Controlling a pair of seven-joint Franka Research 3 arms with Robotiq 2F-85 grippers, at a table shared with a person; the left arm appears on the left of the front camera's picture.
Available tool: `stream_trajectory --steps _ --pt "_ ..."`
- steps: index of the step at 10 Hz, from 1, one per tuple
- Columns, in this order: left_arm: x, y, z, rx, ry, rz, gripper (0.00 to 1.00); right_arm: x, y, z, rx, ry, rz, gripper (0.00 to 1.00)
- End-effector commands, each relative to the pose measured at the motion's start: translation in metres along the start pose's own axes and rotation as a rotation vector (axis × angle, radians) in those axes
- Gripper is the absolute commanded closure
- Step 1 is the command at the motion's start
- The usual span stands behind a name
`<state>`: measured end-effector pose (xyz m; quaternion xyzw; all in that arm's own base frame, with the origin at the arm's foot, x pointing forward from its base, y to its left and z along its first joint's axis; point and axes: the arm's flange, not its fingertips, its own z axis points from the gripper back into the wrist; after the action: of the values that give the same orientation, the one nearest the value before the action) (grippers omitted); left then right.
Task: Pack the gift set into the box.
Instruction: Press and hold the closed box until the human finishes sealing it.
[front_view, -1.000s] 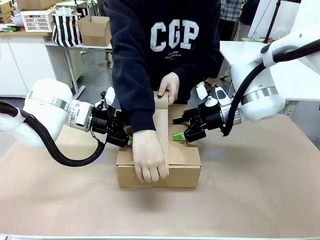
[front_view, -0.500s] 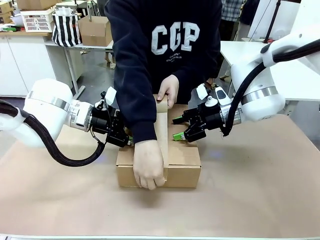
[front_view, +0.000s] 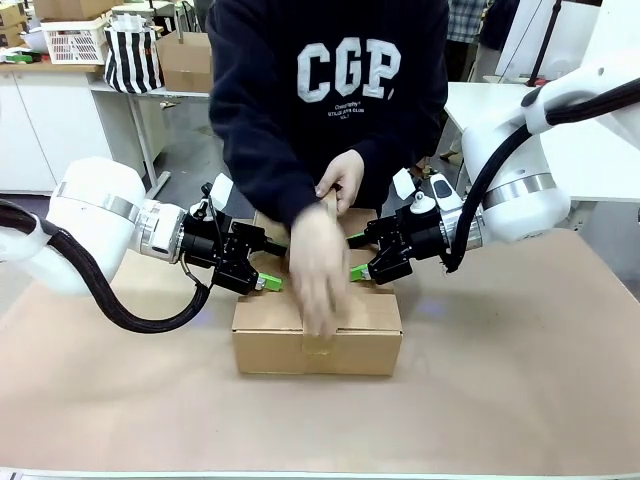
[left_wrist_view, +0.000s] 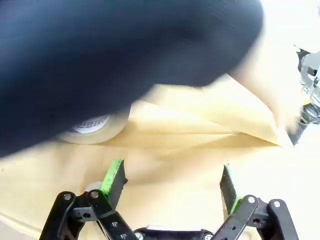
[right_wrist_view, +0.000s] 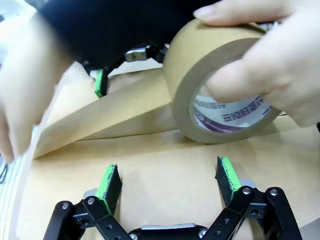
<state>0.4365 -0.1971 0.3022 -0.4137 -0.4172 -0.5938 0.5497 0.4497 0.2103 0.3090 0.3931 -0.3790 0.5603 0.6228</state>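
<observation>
Your left gripper and right gripper hold their jaws spread and empty against either side of the shallow brown cardboard box, which sits mid-tabletop on brown paper covering, white cabinets behind.

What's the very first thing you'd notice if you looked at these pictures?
A person in a dark sweatshirt leans over the closed brown cardboard box mid-table, holding a roll of brown packing tape over its far edge while the other hand, blurred, runs over the strip along the top. On either side the black, green-padded left gripper and right gripper sit open on the lid.
</observation>
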Motion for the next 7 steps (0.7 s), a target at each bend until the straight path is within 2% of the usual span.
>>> stream_trajectory --steps 1,7 --pt "-0.0025 -0.0005 0.0008 -0.004 -0.006 0.008 0.00 -0.0016 -0.0002 -0.0001 -0.003 0.003 0.002 0.00" --pt "-0.0025 -0.0005 0.0008 -0.004 -0.006 0.008 0.00 -0.0016 -0.0002 -0.0001 -0.003 0.003 0.002 0.00"
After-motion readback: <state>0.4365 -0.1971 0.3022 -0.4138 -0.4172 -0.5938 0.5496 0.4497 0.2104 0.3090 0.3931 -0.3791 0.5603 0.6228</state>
